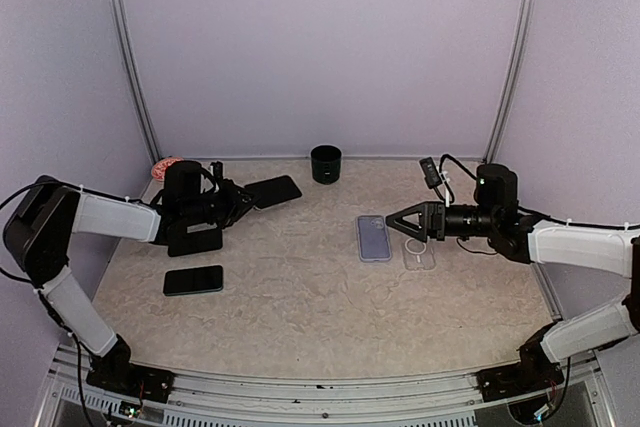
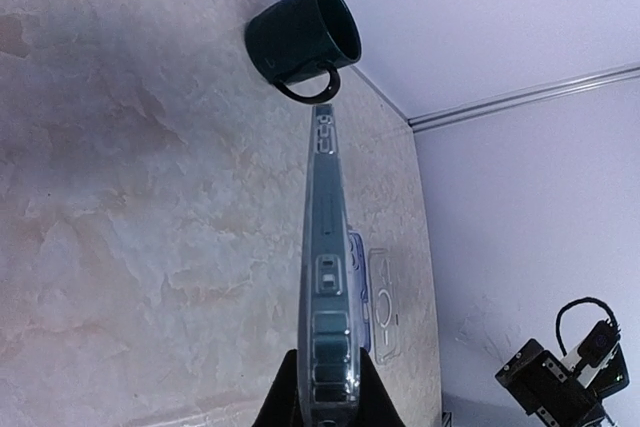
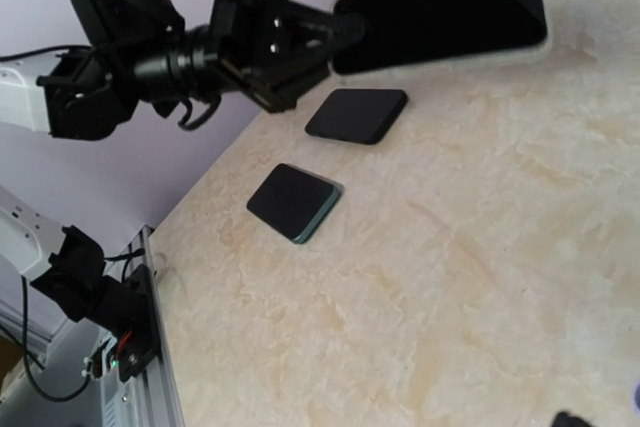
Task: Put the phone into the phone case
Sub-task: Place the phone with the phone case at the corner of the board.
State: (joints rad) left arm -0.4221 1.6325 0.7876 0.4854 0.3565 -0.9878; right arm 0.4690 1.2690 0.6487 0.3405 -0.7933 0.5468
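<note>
Left fingers [image 2: 283, 399]: pressing together, pinching one phone [image 2: 328, 247] by its short end.
Held phone: one thin flat slab with a glossy black face and rounded corners, and a clear, pale rim wrapping its edge. It is hanging above the counter [image 1: 300, 297] at the far left, its free end pointing toward the mug.
Right fingers [image 1: 412, 211]: standing spread wide and gripping nothing, tips hovering just beside the lavender slab and the clear case.
Clear case [image 1: 418, 252]: one transparent rounded rectangle with a ring showing in its back, lying flat on the counter's right side.
Lavender slab [image 1: 374, 238]: one, matte and rounded, lying just beside the clear case. I cannot tell whether it is a phone or a case.
Dark slabs: two, lying flat near the left arm, one [image 3: 357, 114] all black and the other [image 3: 293, 202] showing a teal edge.
Mug [image 1: 326, 163]: one, dark and cylindrical with a loop handle, standing at the far edge.
Pink-and-white object [image 1: 165, 164]: one, roundish, sitting in the far left corner.
Counter: one, beige, showing a marbled stone look.
</note>
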